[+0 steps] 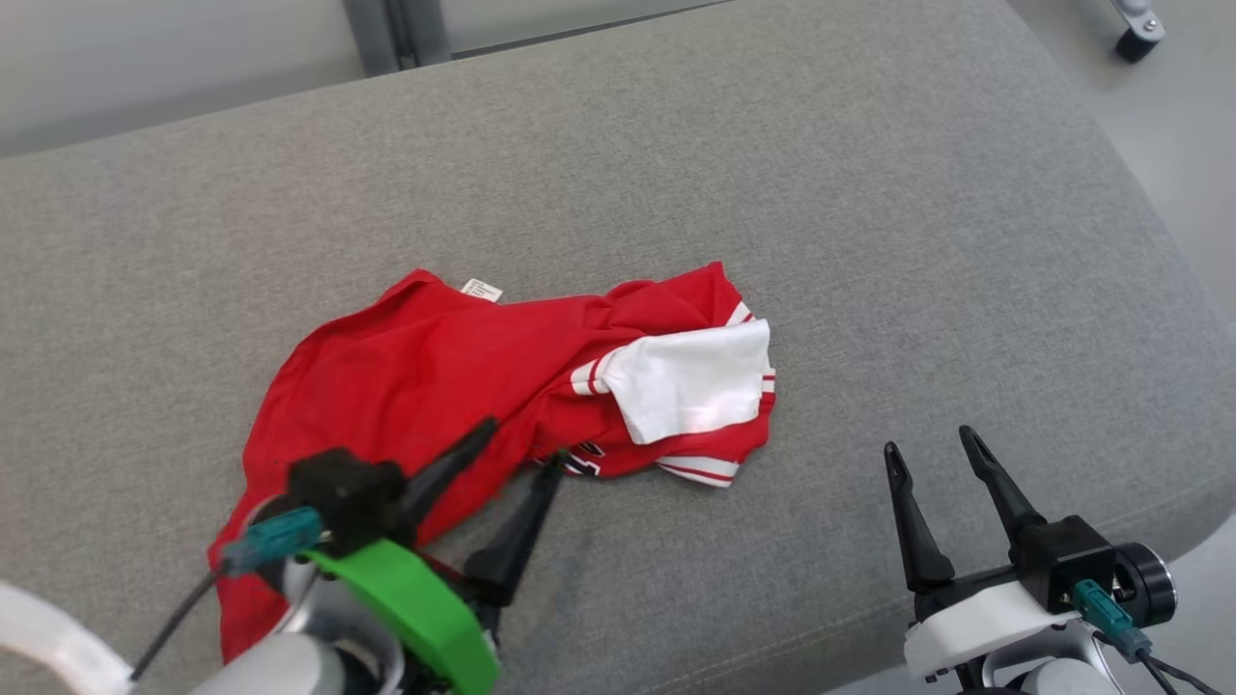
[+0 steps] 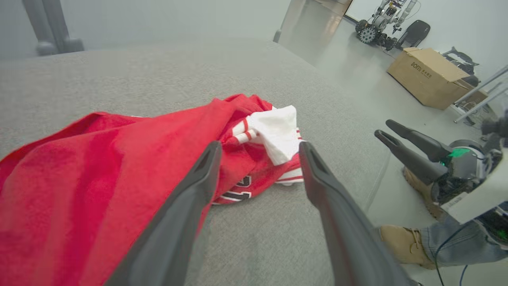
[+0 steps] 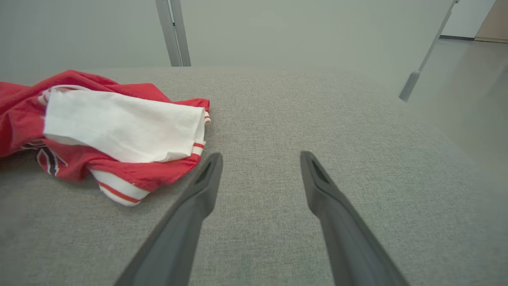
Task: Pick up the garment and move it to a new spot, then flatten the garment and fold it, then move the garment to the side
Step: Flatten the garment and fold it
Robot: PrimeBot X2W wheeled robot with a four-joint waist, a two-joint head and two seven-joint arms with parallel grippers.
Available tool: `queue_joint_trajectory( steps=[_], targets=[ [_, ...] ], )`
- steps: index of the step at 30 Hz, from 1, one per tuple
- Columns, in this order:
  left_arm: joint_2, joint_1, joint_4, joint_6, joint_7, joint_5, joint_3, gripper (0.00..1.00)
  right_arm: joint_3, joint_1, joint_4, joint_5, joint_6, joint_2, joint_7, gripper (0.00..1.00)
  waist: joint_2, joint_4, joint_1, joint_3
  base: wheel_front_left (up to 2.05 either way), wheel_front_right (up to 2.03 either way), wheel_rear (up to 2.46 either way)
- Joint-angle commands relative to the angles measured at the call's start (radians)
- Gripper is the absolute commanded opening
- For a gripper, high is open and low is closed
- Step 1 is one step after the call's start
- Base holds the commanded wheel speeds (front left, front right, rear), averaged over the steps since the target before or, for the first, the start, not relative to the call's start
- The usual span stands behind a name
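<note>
Head view, nearest first: left gripper (image 1: 525, 444) at lower left, fingers spread wide with nothing between them, tips over the near edge of the garment (image 1: 435, 376) — contact with the cloth can't be told. Right gripper (image 1: 928, 440) at lower right is also wide open and empty, over bare grey cushion (image 1: 821, 174), apart from the cloth. Garment is a red jersey, crumpled, lying on the cushion left of centre. Its long axis runs from the near-left corner under the left arm out toward the right, ending in a white sleeve (image 1: 690, 381) on the right gripper's side. Left arm is clearly nearer; the right would have to reach left and forward for the sleeve end. Neck label (image 1: 482, 289) sits on the far edge — flattening judged not yet done.
</note>
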Motion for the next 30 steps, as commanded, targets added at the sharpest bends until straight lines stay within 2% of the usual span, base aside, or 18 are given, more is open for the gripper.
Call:
queue_joint_trajectory(
  steps=[1, 4, 5, 7, 14, 20, 25, 26, 27, 28, 29, 30],
  targets=[
    [-0.05, -0.03, 0.034, -0.018, 0.023, -0.008, -0.023, 1.0, 0.0, -0.014, -0.001, 0.006, -0.001, 0.002, -0.003, 1.0, 0.0, -0.043, 0.0, 0.032, 0.0, 0.0, 0.0],
    [-0.133, -0.068, 0.131, -0.045, 0.055, -0.044, -0.05, 1.0, -0.002, -0.018, -0.002, 0.008, -0.001, 0.004, -0.003, 1.0, 0.0, -0.073, 0.0, 0.045, 0.0, 0.0, 0.0],
    [-0.188, -0.099, 0.23, -0.053, 0.075, -0.045, -0.071, 1.0, 0.002, -0.022, -0.003, 0.026, -0.001, 0.005, -0.003, 1.0, 0.0, -0.101, 0.0, 0.054, 0.0, 0.0, 0.0],
    [-0.214, -0.114, 0.284, -0.057, 0.077, -0.053, -0.072, 1.0, 0.004, -0.021, -0.006, 0.035, -0.001, 0.005, -0.003, 1.0, 0.0, -0.116, 0.0, 0.057, 0.0, 0.0, 0.0],
    [-0.249, -0.122, 0.374, -0.078, 0.071, -0.08, -0.065, 1.0, 0.002, -0.012, -0.004, 0.047, -0.001, 0.005, -0.003, 1.0, 0.0, -0.139, 0.0, 0.059, 0.0, 0.0, 0.0],
    [-0.257, -0.123, 0.388, -0.089, 0.066, -0.093, -0.063, 1.0, -0.002, -0.01, -0.002, 0.044, -0.001, 0.005, -0.003, 1.0, 0.0, -0.133, 0.0, 0.054, 0.0, 0.0, 0.0],
    [-0.279, -0.127, 0.384, -0.081, 0.058, -0.115, -0.047, 1.0, -0.001, -0.019, 0.001, 0.034, -0.001, 0.005, -0.003, 1.0, 0.0, -0.123, 0.0, 0.044, 0.0, 0.0, 0.0],
    [-0.283, -0.129, 0.386, -0.077, 0.059, -0.118, -0.045, 0.93, 0.0, -0.019, 0.001, 0.034, -0.001, 0.005, -0.003, 1.0, 0.0, -0.121, 0.0, 0.042, 0.0, 0.0, 0.0],
    [-0.287, -0.131, 0.389, -0.075, 0.06, -0.119, -0.044, 0.82, 0.001, -0.02, 0.001, 0.033, -0.001, 0.005, -0.003, 1.0, 0.0, -0.12, 0.0, 0.041, 0.0, 0.0, 0.0],
    [-0.291, -0.133, 0.393, -0.073, 0.06, -0.121, -0.044, 0.69, 0.002, -0.02, 0.001, 0.032, -0.001, 0.005, -0.003, 1.0, 0.0, -0.119, 0.0, 0.039, 0.0, 0.0, 0.0],
    [-0.295, -0.135, 0.397, -0.071, 0.059, -0.122, -0.043, 0.47, 0.003, -0.02, 0.002, 0.031, -0.001, 0.005, -0.003, 1.0, 0.0, -0.118, 0.0, 0.038, 0.0, 0.0, 0.0],
    [-0.3, -0.137, 0.402, -0.071, 0.058, -0.123, -0.043, 0.33, 0.004, -0.019, 0.002, 0.03, -0.001, 0.005, -0.003, 1.0, 0.0, -0.118, 0.0, 0.037, 0.0, 0.0, 0.0]
  ],
)
